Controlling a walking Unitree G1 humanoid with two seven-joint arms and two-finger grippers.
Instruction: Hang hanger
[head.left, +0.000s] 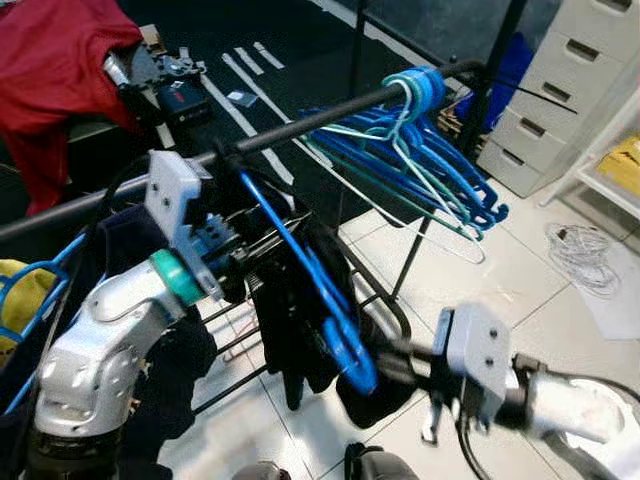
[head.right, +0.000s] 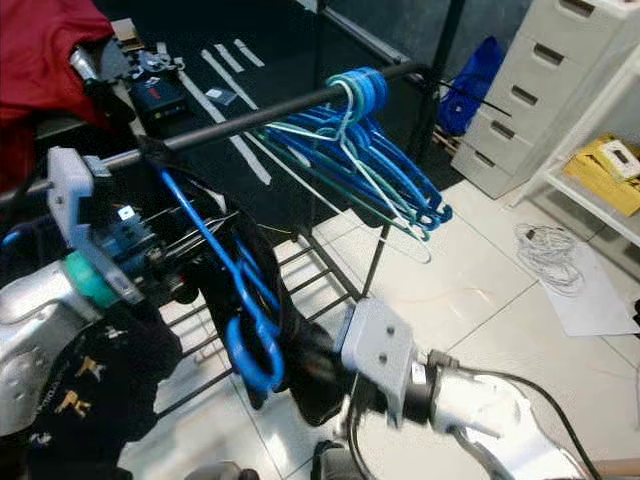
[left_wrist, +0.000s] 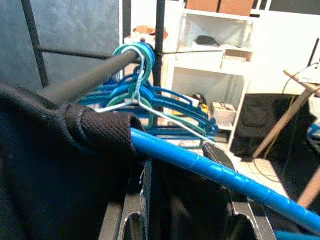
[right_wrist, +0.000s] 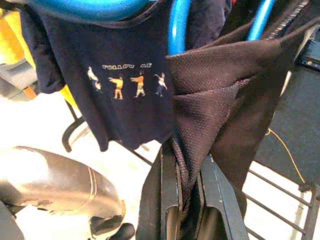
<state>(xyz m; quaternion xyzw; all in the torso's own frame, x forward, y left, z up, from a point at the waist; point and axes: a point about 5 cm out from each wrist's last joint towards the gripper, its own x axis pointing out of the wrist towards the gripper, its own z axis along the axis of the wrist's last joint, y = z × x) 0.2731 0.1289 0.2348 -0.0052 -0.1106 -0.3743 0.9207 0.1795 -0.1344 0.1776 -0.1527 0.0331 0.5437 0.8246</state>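
Mid-hang: blue hanger carrying a black garment, hook end down, away from the dark rail, not visibly seated. Left tool open around cloth near the top; right tool pinching the garment's lower fold. Next, probably: close left tool on the cloth.

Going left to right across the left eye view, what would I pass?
Red cloth → left gripper → blue hanger with dark garment → bunch of empty hangers → white drawers.
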